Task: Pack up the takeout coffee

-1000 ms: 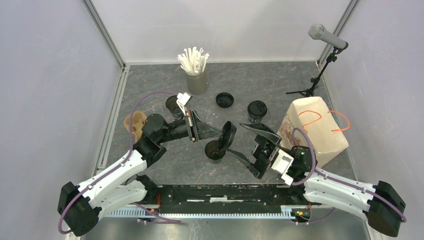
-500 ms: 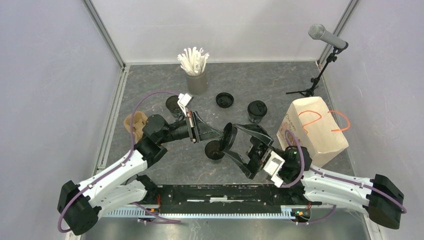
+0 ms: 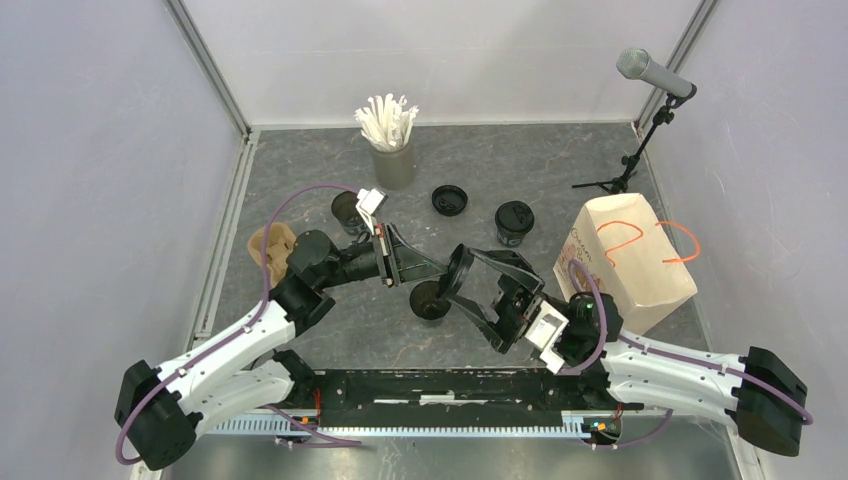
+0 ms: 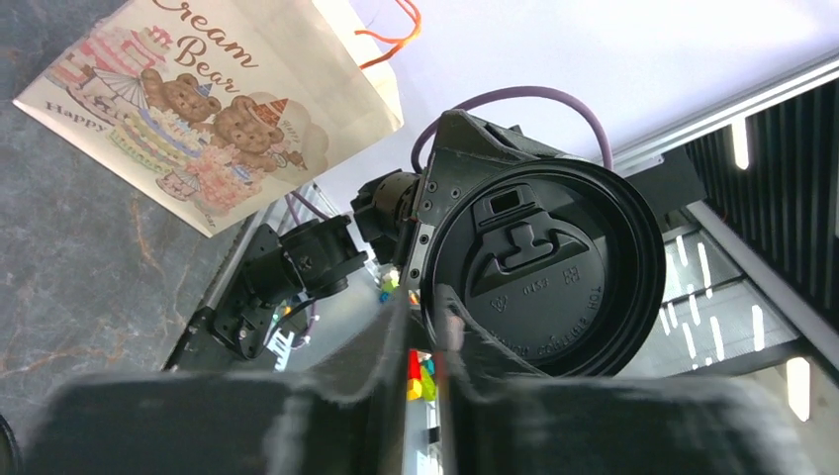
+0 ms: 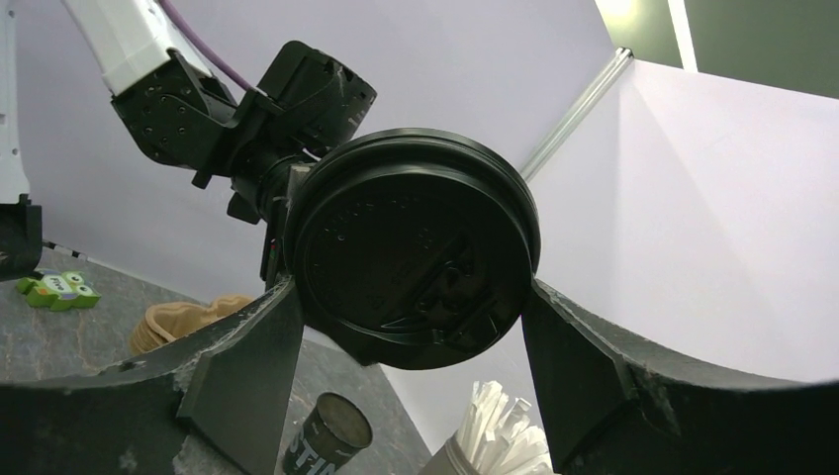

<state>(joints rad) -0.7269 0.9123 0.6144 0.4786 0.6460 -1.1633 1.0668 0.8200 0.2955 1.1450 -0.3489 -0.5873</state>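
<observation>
Lid (image 5: 411, 247) between right end effector (image 5: 409, 297) fingers

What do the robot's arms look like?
The left arm and right arm are white with black joints. A purple cable loops along each. The left gripper and right gripper are black, with two long fingers.

Three black cups are standing on the bench (image 3: 560, 165): an open cup (image 3: 432, 300) well in front of the grey cup of straws (image 3: 393, 165), a second open cup (image 3: 345, 210) at its front left, and a lidded cup (image 3: 514, 222) at its front right. Two further lids are showing: a loose lid (image 3: 449, 200) lying just right of it and an upright lid (image 4: 554, 277) in front of it. One paper bag (image 3: 628, 262) and one microphone (image 3: 655, 72) are sitting far to its right, and one brown pulp carrier (image 3: 270, 245) to its left.
</observation>
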